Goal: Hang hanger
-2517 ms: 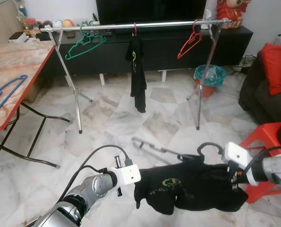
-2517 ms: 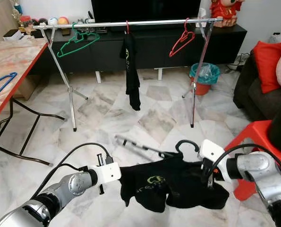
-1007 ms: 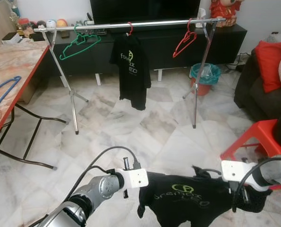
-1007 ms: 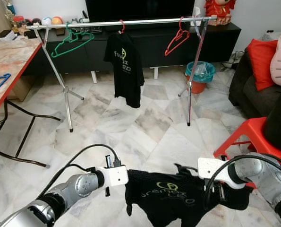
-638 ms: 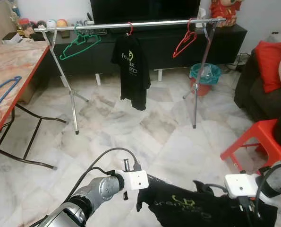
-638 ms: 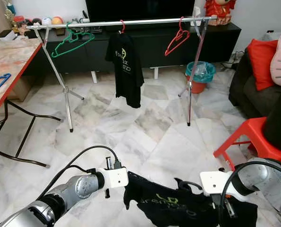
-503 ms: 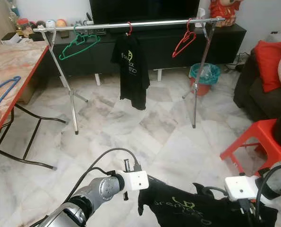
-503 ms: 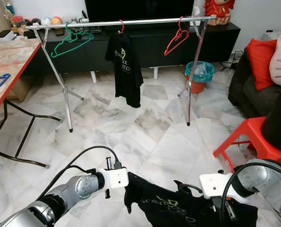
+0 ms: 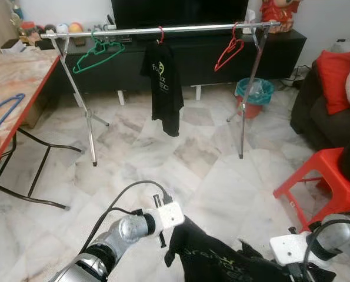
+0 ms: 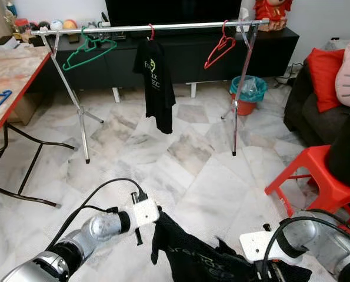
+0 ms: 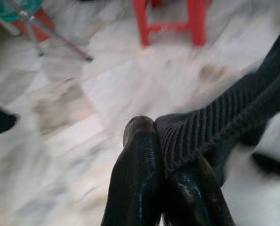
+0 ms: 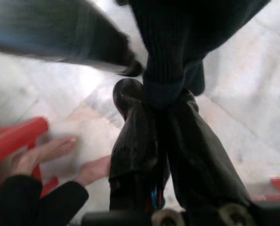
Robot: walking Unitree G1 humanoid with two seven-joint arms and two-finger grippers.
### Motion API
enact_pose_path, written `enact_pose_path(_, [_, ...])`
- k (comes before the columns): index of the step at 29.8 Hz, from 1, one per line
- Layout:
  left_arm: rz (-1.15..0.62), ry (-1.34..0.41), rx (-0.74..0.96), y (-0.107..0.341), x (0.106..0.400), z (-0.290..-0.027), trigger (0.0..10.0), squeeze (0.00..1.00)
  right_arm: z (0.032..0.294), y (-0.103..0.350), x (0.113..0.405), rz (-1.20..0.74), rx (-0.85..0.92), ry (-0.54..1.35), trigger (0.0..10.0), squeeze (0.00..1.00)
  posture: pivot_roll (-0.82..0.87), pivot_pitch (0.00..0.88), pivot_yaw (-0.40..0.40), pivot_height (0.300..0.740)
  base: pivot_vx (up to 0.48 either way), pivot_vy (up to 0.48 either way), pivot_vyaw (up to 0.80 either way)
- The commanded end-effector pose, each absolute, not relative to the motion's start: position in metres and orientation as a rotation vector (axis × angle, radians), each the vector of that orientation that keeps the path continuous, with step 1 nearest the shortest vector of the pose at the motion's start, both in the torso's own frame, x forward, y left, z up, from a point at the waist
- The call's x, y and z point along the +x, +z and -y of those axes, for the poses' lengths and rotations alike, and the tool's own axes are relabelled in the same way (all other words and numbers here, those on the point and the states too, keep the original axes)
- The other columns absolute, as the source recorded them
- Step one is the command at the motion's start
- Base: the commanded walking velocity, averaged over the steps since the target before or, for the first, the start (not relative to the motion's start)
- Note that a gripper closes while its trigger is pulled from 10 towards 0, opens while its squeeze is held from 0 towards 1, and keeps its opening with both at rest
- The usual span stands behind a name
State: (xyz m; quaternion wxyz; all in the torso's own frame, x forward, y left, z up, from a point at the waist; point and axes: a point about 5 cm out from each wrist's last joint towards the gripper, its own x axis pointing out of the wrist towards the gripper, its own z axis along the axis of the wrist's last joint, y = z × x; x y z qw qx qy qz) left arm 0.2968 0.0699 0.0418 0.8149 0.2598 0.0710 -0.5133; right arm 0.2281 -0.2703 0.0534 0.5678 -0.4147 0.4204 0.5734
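Eye views first: both arms are low at the bottom of the frame, with a black shirt (image 9: 222,261) stretched between them over the marble floor (image 9: 216,176). Left gripper (image 9: 166,239) has one end, right gripper (image 10: 266,267) the other. Further back a rack (image 9: 163,29) carries a green hanger (image 9: 97,53), another black tee (image 9: 165,88) and a red hanger (image 9: 227,51). A table (image 9: 16,82) with a blue hanger (image 9: 3,114) sits to the left, a red stool (image 9: 322,182) to the right.

Left wrist: fingers (image 11: 140,183) pinched tight on ribbed shirt fabric.

Right wrist: fingers (image 12: 135,141) clamped on the shirt's ribbed edge too; someone's bare feet (image 12: 45,153) show on the floor by the stool.
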Motion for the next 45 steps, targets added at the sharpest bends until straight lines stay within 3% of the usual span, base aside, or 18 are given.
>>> enact_pose_path(1, [-0.087, -1.066, 0.486, 0.068, 0.314, -0.078, 10.0, 0.0, 0.289, 0.038, 0.213, -1.147, -1.015, 1.33, 10.0, 0.0, -0.07, 0.027, 0.031, 0.74, 0.0, 0.0, 0.0])
enact_pose_path(4, [-0.083, -1.213, 0.481, 0.08, 0.311, -0.074, 10.0, 0.0, 0.292, 0.035, 0.226, -1.105, -1.052, 1.183, 10.0, 0.0, -0.06, 0.027, 0.032, 0.74, 0.0, 0.0, 0.0])
enact_pose_path(7, [-0.075, -1.274, 0.51, 0.085, 0.308, -0.073, 10.0, 0.0, 0.295, 0.036, 0.227, -1.114, -1.058, 1.174, 10.0, 0.0, -0.06, 0.027, 0.033, 0.74, 0.0, 0.0, 0.0])
enact_pose_path(11, [-0.079, -1.396, 0.498, 0.098, 0.304, -0.07, 10.0, 0.0, 0.275, 0.047, 0.221, -1.003, -0.782, 1.339, 10.0, 0.0, -0.05, 0.025, 0.039, 0.74, 0.0, 0.0, 0.0])
enact_pose_path(15, [-0.13, -1.496, 0.483, 0.1, 0.296, -0.064, 10.0, 0.0, 0.259, 0.066, 0.239, -0.813, -0.598, 1.295, 10.0, 0.0, -0.05, 0.021, 0.048, 0.74, 0.0, 0.0, 0.0])
enact_pose_path(20, [-0.168, -1.521, 0.505, 0.097, 0.293, -0.064, 10.0, 0.0, 0.254, 0.08, 0.252, -0.72, -0.53, 1.258, 10.0, 0.0, -0.05, 0.017, 0.053, 0.74, 0.0, 0.0, 0.0])
enact_pose_path(24, [-0.229, -1.531, 0.529, 0.097, 0.291, -0.068, 10.0, 0.0, 0.257, 0.085, 0.258, -0.703, -0.587, 1.224, 10.0, 0.0, -0.05, 0.017, 0.055, 0.74, 0.0, 0.0, 0.0])
enact_pose_path(27, [-0.214, -1.456, 0.544, 0.098, 0.297, -0.07, 10.0, 0.0, 0.249, 0.087, 0.248, -0.708, -0.481, 1.343, 10.0, 0.0, -0.05, 0.017, 0.053, 0.74, 0.0, 0.0, 0.0])
enact_pose_path(28, [-0.171, -1.381, 0.568, 0.102, 0.306, -0.07, 10.0, 0.0, 0.243, 0.087, 0.237, -0.735, -0.477, 1.443, 10.0, 0.0, -0.04, 0.017, 0.052, 0.74, 0.0, 0.0, 0.0])
enact_pose_path(32, [-0.107, -1.312, 0.524, 0.114, 0.314, -0.063, 10.0, 0.0, 0.241, 0.079, 0.226, -0.804, -0.544, 1.52, 10.0, 0.0, -0.05, 0.017, 0.049, 0.74, 0.0, 0.0, 0.0])
enact_pose_path(39, [-0.129, -1.445, 0.436, 0.118, 0.302, -0.048, 10.0, 0.0, 0.237, 0.069, 0.223, -0.828, -0.592, 1.525, 10.0, 0.0, -0.05, 0.007, 0.048, 0.74, 0.0, 0.0, 0.0])
enact_pose_path(45, [-0.225, -1.519, 0.471, 0.104, 0.292, -0.053, 10.0, 0.0, 0.233, 0.071, 0.233, -0.767, -0.595, 1.446, 10.0, 0.0, -0.05, 0.004, 0.049, 0.74, 0.0, 0.0, 0.0])
